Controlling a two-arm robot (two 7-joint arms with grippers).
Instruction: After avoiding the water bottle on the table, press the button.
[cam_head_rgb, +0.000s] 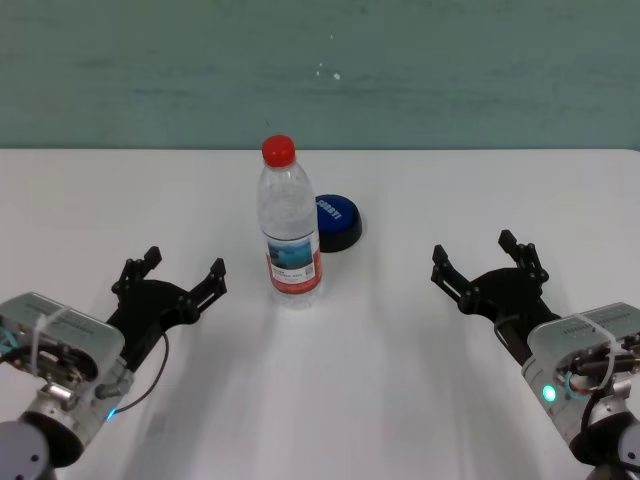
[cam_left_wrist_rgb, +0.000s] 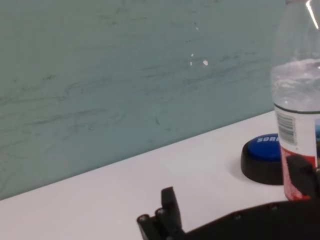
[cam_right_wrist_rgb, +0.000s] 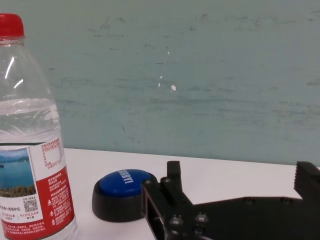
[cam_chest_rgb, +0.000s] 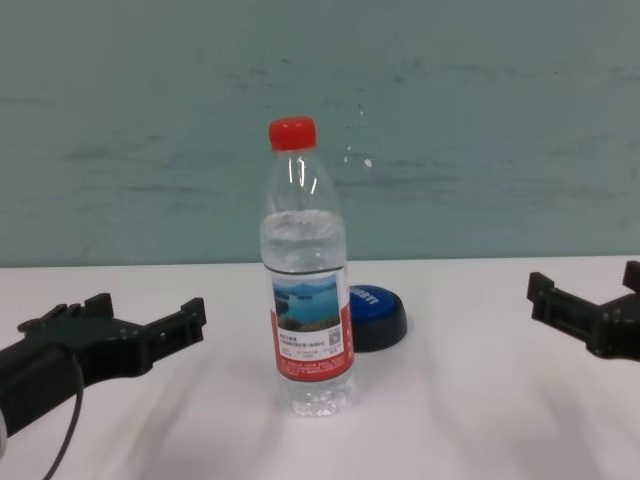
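The water bottle (cam_head_rgb: 290, 225) stands upright at the middle of the white table (cam_head_rgb: 380, 380), with a red cap and a lake label. The blue button (cam_head_rgb: 338, 222) sits just behind it to the right, partly hidden by the bottle. My left gripper (cam_head_rgb: 185, 265) is open and empty, left of the bottle and nearer to me. My right gripper (cam_head_rgb: 478, 252) is open and empty, right of the bottle and button. The chest view shows the bottle (cam_chest_rgb: 308, 300) in front of the button (cam_chest_rgb: 378, 318). The right wrist view shows the button (cam_right_wrist_rgb: 120, 192) beside the bottle (cam_right_wrist_rgb: 30, 150).
A teal-green wall (cam_head_rgb: 320, 70) runs along the table's far edge. Bare white tabletop lies between my right gripper and the button, and on both sides of the bottle.
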